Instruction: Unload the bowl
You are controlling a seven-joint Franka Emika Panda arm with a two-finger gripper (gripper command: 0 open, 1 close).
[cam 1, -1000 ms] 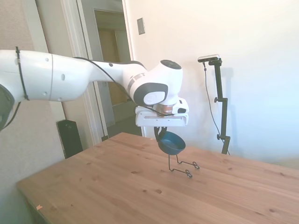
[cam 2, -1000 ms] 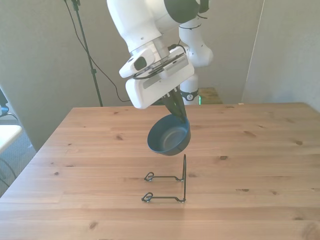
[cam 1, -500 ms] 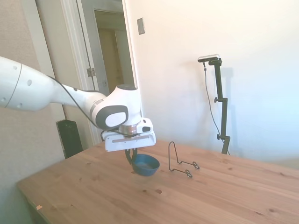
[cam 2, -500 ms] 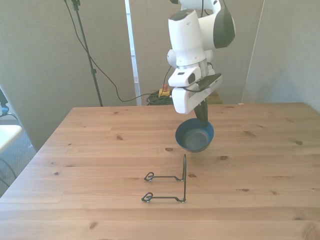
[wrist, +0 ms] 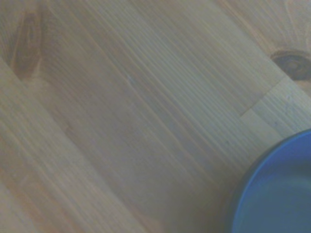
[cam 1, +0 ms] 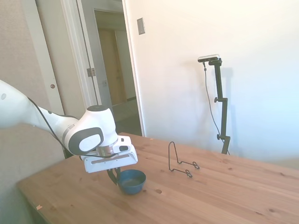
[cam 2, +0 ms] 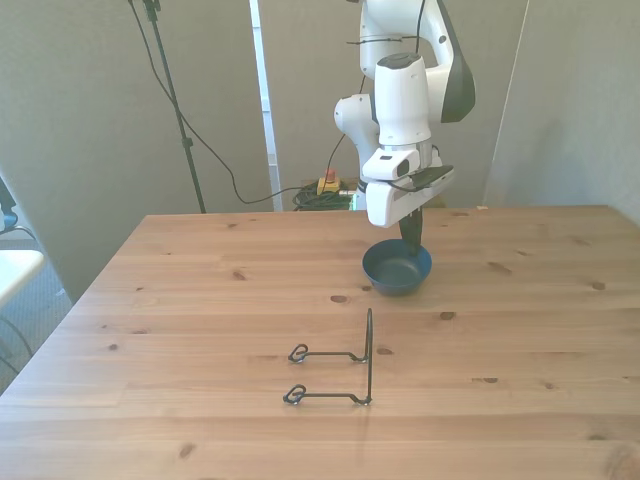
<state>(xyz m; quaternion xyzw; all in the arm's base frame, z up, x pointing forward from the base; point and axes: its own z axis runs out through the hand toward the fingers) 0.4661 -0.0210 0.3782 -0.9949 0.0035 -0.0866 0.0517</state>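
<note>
In the side view the gripper [cam 1: 113,176] has come down in the last 1 s, carrying the bowl [cam 1: 131,181] away from the rack [cam 1: 180,160]; the bowl now sits upright on the table [cam 1: 224,191], or just above it. The fingers look closed on its rim. In the front view the bowl [cam 2: 397,270] lies well apart from the rack [cam 2: 340,373]. Only letting go seems left.
</note>
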